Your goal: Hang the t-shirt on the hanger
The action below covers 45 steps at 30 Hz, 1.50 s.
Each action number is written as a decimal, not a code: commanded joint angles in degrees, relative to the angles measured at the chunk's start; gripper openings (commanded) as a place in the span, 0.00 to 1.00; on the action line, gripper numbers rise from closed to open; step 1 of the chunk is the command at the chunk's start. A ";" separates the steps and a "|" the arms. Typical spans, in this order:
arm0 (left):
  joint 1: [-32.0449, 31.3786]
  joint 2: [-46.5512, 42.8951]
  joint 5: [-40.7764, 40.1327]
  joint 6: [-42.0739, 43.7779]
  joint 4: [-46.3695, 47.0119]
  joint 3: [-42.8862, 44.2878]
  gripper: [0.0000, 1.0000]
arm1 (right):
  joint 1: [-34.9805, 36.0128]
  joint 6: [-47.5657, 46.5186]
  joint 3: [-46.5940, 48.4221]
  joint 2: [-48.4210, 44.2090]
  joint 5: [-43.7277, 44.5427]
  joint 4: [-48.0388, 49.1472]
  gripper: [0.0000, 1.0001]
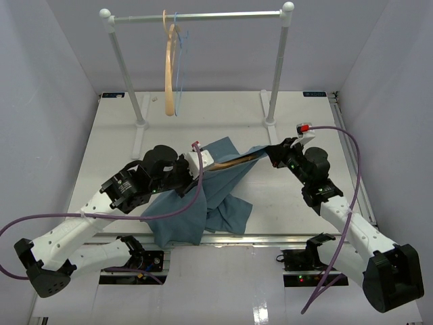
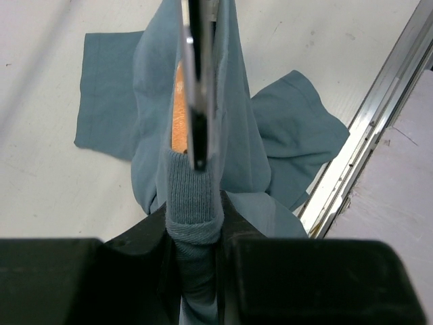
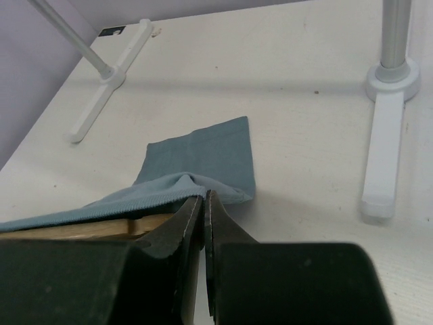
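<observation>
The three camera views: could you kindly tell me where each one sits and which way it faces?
Top external: above and behind the bases, looking down at the table, rack and t-shirt; both arms show.
Left wrist: on the left arm, looking along the left gripper at the clamped collar; its dark fingers show.
Right wrist: low over the table, facing the rack's feet; the right gripper pinches the t-shirt's edge.
Shared: both wrist views show the t-shirt over the wooden hanger.

plain teal-blue t-shirt (image 1: 226,203), seemingly pale-wood hanger (image 1: 233,162)
</observation>
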 commanded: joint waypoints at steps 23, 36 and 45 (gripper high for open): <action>0.25 -4.20 24.80 -6.84 9.89 -7.04 0.00 | 18.63 -26.49 18.32 -4.29 -37.58 -20.17 0.54; 0.32 -5.34 21.96 -6.58 10.28 -7.82 0.00 | 19.13 -23.45 14.53 -6.69 -26.75 -15.42 0.58; 0.24 -4.90 25.03 -6.09 10.87 -7.45 0.00 | 19.65 -27.51 19.81 -1.02 -44.38 -14.96 0.62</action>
